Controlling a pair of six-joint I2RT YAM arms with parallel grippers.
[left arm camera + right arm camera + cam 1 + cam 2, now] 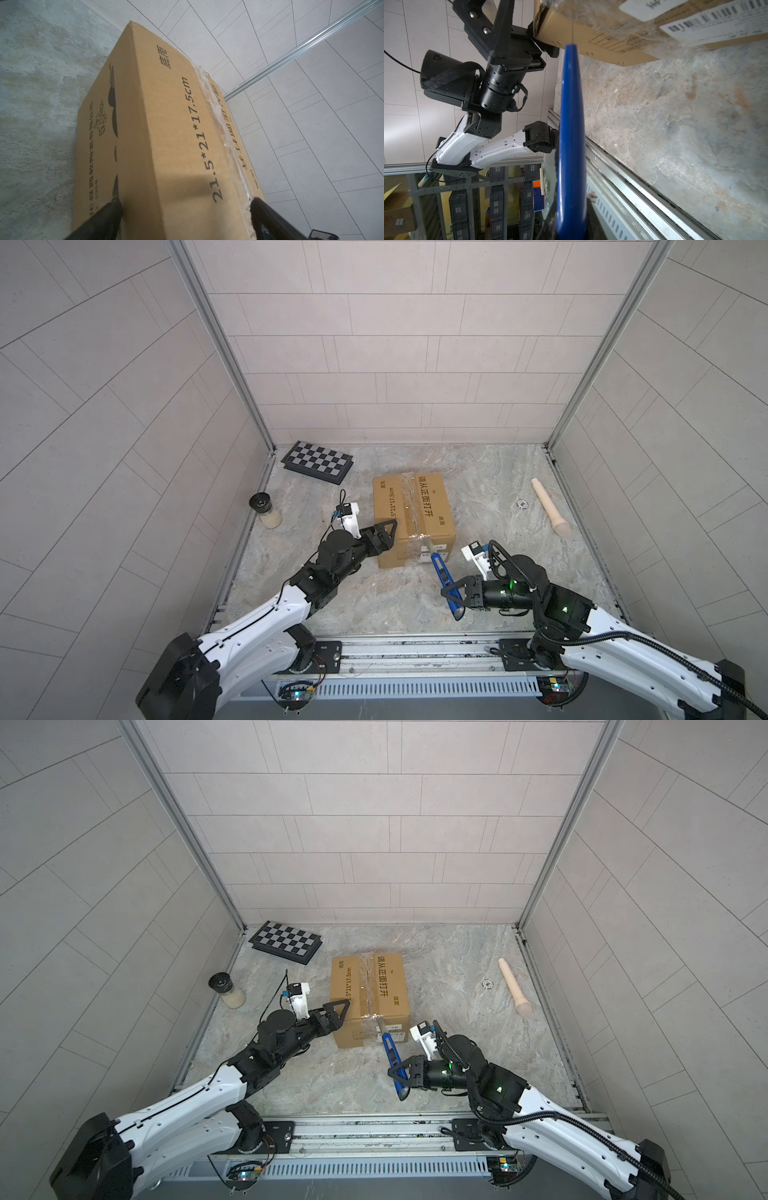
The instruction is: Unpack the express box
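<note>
Nearest to the rail, the right tool [451, 595] is pressed together on the handle of a blue utility knife [442, 576]; the knife points away from the robot and its blade [428, 547] meets the near top edge of the express box [411, 514], where the clear tape [409, 506] folds down onto the near face beside a white label [708, 22].

A little farther and to the left, the left tool [386, 537] is spread wide over the near left top edge of the box. One finger lies by the left face and the other over the top, close to the tape; whether they really press the cardboard I cannot tell.

The box stands in the middle of the surface [498, 593], with the taped seam running from near to far.

To do this step well, I think the blade must stay shallow, only through the tape, so that nothing inside is cut. It should follow the seam straight toward the far edge; the left tool should hold the box firmly so it does not slide toward the chessboard case [318, 462]; the blade must also pass clear of the finger lying beside the seam.
</note>
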